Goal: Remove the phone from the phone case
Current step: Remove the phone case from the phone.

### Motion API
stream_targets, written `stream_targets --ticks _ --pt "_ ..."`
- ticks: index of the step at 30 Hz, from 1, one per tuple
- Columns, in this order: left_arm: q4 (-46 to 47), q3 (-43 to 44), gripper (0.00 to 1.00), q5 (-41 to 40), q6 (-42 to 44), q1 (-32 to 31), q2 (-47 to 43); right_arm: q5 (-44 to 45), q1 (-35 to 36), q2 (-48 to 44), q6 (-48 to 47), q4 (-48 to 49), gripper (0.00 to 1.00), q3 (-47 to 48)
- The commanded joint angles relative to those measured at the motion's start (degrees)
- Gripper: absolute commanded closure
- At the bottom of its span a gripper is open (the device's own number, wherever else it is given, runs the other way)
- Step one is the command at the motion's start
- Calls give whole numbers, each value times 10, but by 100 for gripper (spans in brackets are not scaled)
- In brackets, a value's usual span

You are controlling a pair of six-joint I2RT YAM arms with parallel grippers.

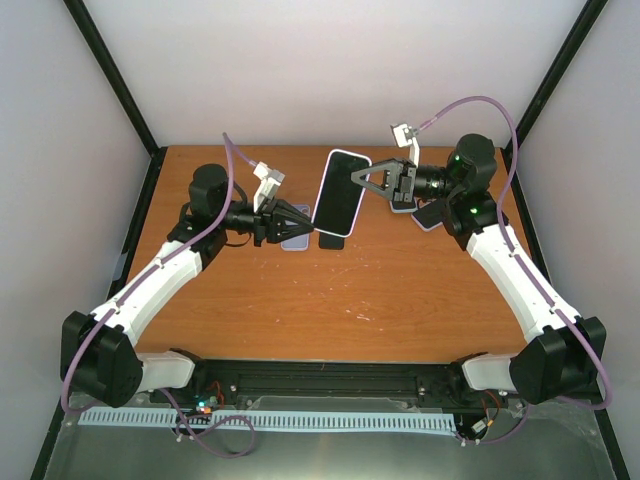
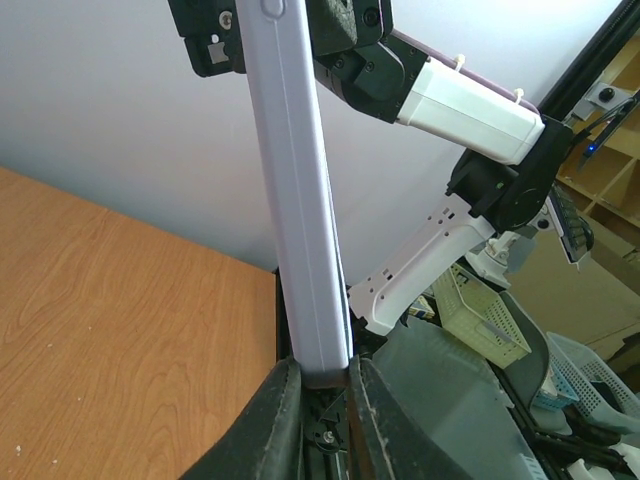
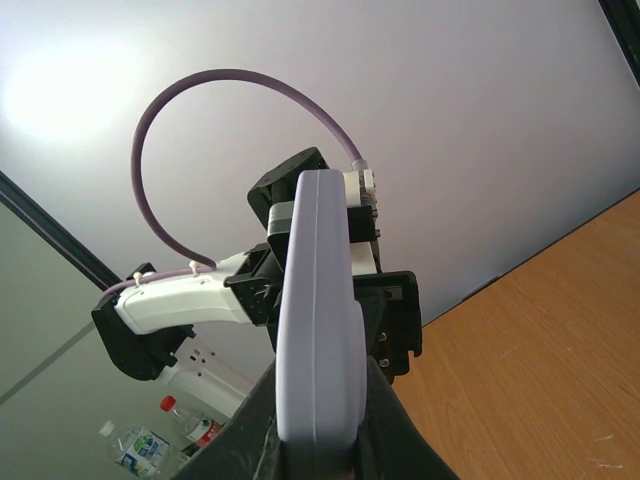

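So here's where we're at: the phone [image 1: 340, 190] is still in its case [image 2: 300, 200], and the two arms are holding the whole thing up off the desk [image 1: 350, 300] between them. From the top camera it hangs over the far part of the desk, around 12 o'clock from the middle. The dark screen faces up and the top end tips toward 1 o'clock.

The left arm [image 1: 160, 270] reaches in from 8 o'clock and the left jaws are clamped on the phone's long edge near its lower end. In the left wrist view we see the pale lilac side of the case standing up from between the two black fingers [image 2: 275, 420], which squeeze it from both sides.

The right arm [image 1: 510, 270] comes in from 4 o'clock, and the right jaws are pinched on the opposite long edge, nearer the top end. The right wrist camera looks straight along the rounded rim of the case, with the jaws snug against it at 6 o'clock in that picture.

The case looks fully seated all round from what we can see. No corner is peeled off.
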Motion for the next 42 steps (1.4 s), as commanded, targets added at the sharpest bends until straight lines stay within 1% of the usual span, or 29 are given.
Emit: stream_targets --ticks 1,7,11,14,16,18,23,29,37,42 --pt "-13 -15 84 -19 4 25 7 -49 -2 -33 38 38 97 11" --pt "-4 -11 76 -16 -3 25 8 -46 -2 -32 25 23 97 12" --pt "8 -5 73 -13 -20 25 7 -43 -2 -32 21 20 97 10" --pt "36 -7 63 10 -38 17 -1 -39 -2 -32 8 6 97 11" --pt "35 -4 56 19 -35 7 -8 -33 -2 -30 -5 -9 97 14" --pt "33 -1 52 25 -35 1 -11 -29 -2 -28 -9 -15 97 16" --pt "6 10 51 18 -11 -15 -10 -24 -2 -24 -8 -13 97 18" --pt "7 20 51 16 -10 -28 -6 -23 -2 -25 -15 -20 97 18" --pt "8 24 50 11 -12 -32 -3 -22 -2 -24 -17 -22 97 17" --pt "-3 23 52 -3 -4 -32 -2 -21 -2 -25 -17 -22 97 16"
